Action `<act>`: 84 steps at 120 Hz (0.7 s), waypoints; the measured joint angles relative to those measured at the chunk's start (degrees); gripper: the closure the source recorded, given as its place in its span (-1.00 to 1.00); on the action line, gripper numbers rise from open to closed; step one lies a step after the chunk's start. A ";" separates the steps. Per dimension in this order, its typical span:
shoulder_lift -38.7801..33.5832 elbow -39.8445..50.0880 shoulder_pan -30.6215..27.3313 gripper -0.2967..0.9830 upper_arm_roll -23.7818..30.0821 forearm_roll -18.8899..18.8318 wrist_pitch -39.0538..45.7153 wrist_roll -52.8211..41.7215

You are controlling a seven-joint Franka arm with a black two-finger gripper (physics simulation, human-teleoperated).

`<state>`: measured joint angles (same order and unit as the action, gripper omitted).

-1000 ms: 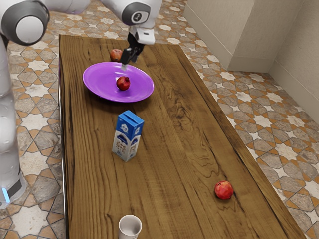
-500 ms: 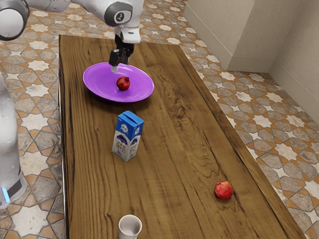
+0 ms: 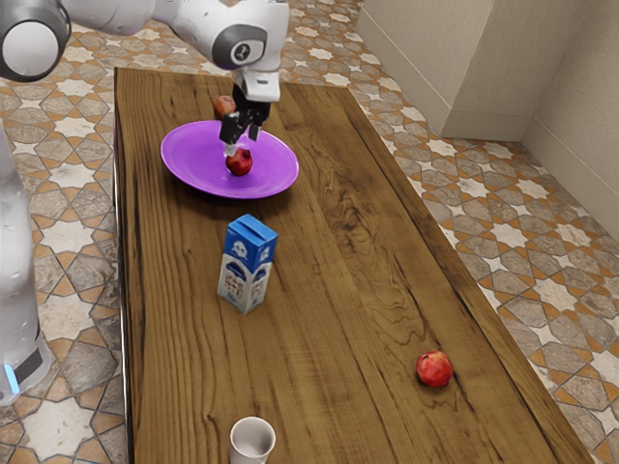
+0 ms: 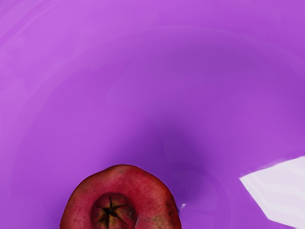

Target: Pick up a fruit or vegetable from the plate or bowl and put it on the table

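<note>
Hanging low over the purple plate (image 3: 189,169), the claw (image 3: 238,147) points down, and its tip is at the upper side of the dark red pomegranate (image 3: 239,164). I cannot tell if the claw is open or shut, and also not if it touches this fruit. The pomegranate sits on the plate, inside the rim, so it is not on the bare wood of the bench (image 3: 329,290). The wrist view shows the fruit with its small crown turned to the camera (it looks like a little star), and purple plate is around it.

Beyond the plate, near the far end of the bench, there is an orange-red fruit (image 3: 223,103), partly hidden behind the claw. A blue and white carton (image 3: 247,266) stands upright between the plate and a white cup (image 3: 252,443). Another red fruit (image 3: 434,369) lies on the bench toward the exterior view's right, well apart from the plate.
</note>
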<state>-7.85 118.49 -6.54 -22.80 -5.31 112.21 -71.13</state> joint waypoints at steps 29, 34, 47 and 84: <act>0.93 1.35 -0.10 -0.54 -0.12 0.03 1.75 -0.39; 1.49 1.39 -0.14 -0.54 -0.18 0.03 2.08 -0.45; 2.22 1.42 -0.16 -0.54 -0.36 0.04 2.75 -0.56; 3.18 2.11 -0.45 -0.54 -0.73 0.04 4.25 -0.80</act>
<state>-4.67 120.59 -6.99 -23.53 -5.27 116.47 -71.93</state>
